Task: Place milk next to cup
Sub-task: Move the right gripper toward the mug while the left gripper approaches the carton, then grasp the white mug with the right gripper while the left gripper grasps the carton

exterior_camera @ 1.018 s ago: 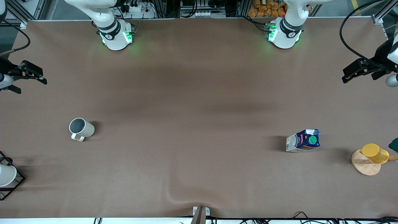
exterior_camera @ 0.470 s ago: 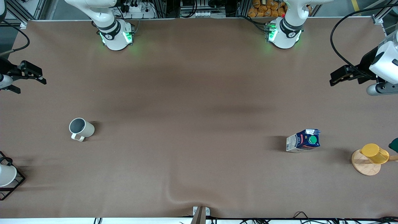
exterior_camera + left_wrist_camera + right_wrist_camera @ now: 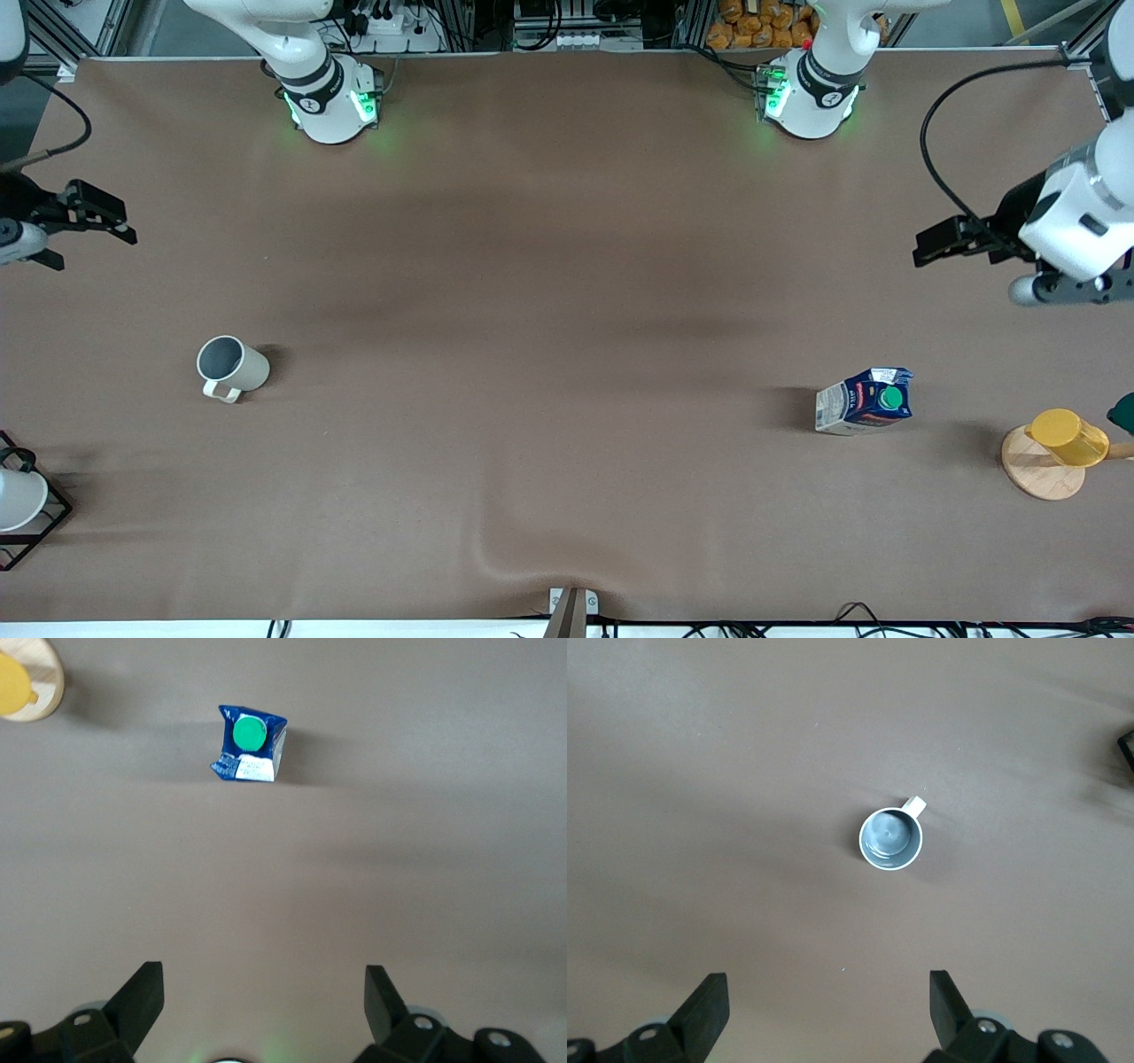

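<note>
table (image 3: 567,266) – brown cloth, task not yet begun | left gripper (image 3: 941,242) – fingers spread, empty, high above its end of the table, milk (image 3: 864,401) below it, untouched | right gripper (image 3: 93,213) – fingers apart, waits above cup (image 3: 232,365) | left to do: grasp milk, carry it across to the cup

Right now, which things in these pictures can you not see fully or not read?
- White cup in the black rack, front view: cut off by the edge.
- Dark green thing beside the yellow cup, front view: mostly outside the frame.
- Milk label: text too small in both views.
</note>
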`<move>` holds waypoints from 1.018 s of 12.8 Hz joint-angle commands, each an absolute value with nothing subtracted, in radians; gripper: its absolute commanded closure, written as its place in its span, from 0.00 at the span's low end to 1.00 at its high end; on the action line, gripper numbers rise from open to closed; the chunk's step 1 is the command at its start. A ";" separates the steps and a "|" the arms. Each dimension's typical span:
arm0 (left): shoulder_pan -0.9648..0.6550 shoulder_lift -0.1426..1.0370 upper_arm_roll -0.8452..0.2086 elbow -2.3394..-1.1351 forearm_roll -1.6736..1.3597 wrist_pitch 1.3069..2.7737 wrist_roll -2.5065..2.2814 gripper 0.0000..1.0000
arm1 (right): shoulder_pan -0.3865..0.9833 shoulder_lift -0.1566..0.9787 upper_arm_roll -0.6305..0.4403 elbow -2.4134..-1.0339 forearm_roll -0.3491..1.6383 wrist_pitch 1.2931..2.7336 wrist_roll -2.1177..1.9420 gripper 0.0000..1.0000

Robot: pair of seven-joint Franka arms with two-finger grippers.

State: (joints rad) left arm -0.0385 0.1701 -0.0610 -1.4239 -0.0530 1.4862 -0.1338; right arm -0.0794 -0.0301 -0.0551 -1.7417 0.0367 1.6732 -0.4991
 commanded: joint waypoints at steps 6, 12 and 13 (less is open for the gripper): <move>-0.035 0.238 -0.057 -1.362 -0.075 1.552 -0.094 0.00 | -0.123 0.185 -0.054 -1.654 0.031 1.740 -0.511 0.00; -0.038 0.264 -0.054 -1.358 -0.019 1.593 -0.048 0.00 | -0.141 0.317 -0.054 -1.615 0.012 1.807 -0.512 0.00; -0.041 0.262 -0.055 -1.358 0.013 1.614 -0.029 0.00 | -0.146 0.340 -0.054 -1.615 0.012 1.825 -0.511 0.00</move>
